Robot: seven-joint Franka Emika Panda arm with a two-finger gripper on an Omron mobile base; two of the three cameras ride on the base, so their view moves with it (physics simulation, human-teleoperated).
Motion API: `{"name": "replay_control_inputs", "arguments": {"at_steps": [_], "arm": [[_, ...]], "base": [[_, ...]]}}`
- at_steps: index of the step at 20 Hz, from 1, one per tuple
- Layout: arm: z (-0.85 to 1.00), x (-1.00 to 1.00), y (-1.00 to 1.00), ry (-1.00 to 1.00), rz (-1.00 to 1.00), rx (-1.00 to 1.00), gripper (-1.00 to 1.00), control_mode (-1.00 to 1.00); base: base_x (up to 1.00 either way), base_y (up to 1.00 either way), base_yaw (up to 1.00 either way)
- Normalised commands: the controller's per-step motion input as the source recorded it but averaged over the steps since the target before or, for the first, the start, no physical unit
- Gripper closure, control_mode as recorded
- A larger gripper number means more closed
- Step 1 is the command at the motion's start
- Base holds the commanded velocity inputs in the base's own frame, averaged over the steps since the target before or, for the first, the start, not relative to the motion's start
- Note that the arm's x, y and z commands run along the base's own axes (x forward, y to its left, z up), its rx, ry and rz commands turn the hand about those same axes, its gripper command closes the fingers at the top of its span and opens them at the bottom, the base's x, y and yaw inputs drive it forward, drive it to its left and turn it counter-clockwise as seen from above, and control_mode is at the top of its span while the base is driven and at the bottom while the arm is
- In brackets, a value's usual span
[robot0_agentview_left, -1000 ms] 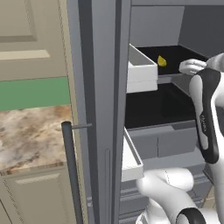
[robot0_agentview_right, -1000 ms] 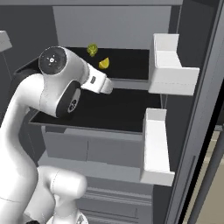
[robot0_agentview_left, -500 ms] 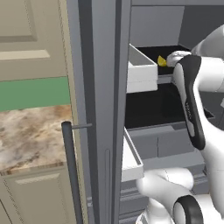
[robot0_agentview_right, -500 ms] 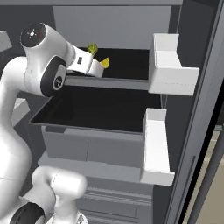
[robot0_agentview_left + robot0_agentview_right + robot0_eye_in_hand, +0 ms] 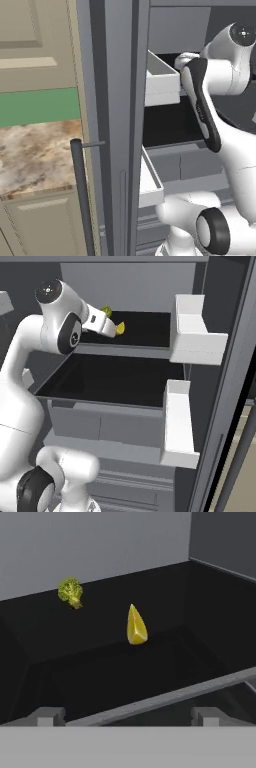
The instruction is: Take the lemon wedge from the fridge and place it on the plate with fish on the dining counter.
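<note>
The lemon wedge (image 5: 136, 627) is a small bright yellow piece standing on its cut side, point up, on the fridge's (image 5: 125, 286) dark upper shelf, near a broccoli floret (image 5: 70, 592). The end effector (image 5: 127, 716) is open and empty, short of the wedge.

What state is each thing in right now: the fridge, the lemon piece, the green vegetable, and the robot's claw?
Fridge: door open, dark shelves showing.
Lemon wedge: standing on the upper shelf, point up, not held.
Broccoli: lying on the same shelf, farther back, apart from the lemon.
Gripper: open, at the shelf's front edge, short of the lemon, holding nothing.
</note>
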Motion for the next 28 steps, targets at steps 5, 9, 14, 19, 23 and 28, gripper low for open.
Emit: {"name": "replay_control_inputs", "arguments": {"at_steps": [5, 9, 14, 19, 23, 28], "arm": [[-0.11, 0.97, -0.32, 0.04, 0.08, 0.0, -1.0, -1.0], [-0.1, 0.96, -0.27, 0.05, 0.09, 0.0, -1.0, -1.0], [-0.21, 0.82, -0.06, 0.09, 0.04, 0.0, -1.0, -1.0], [-0.21, 0.67, 0.0, 0.11, 0.0, 0.0, -1.0, -1.0], [-0.14, 0.3, -0.05, 0.1, 0.0, 0.0, -1.0, -1.0], [-0.31, -0.06, -0.2, 0.05, -0.02, 0.0, -1.0, -1.0]], "base": [[0.0, 0.0, 0.0], [0.0, 0.0, 0.0], [0.0, 0.0, 0.0], [0.0, 0.0, 0.0], [0.0, 0.0, 0.0], [0.0, 0.0, 0.0]]}}
